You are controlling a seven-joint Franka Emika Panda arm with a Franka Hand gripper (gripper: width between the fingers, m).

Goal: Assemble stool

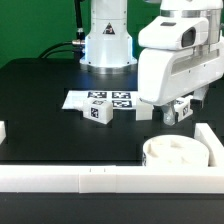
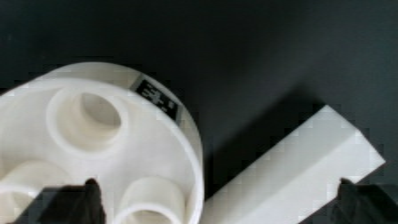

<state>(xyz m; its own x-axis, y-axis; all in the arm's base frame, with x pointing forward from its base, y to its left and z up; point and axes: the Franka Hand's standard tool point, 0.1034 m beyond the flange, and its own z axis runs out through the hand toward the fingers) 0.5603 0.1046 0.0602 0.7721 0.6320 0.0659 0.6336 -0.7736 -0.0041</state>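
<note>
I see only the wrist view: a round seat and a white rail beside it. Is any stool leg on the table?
Observer: Yes, one leg lies just in front of the marker board.
Operator: On which side of the gripper?
Observer: To the exterior view's left of the gripper.
Operator: Where does the seat stand?
Observer: The seat stands inside the corner of the border rail, at the exterior view's right.

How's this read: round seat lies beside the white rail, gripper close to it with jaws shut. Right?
One thing is off: the jaws are open, not shut. The wrist view shows the gripper with its fingertips far apart and nothing held between them. The rest stands: the round seat lies beside the white rail, with the gripper close to it.
</note>
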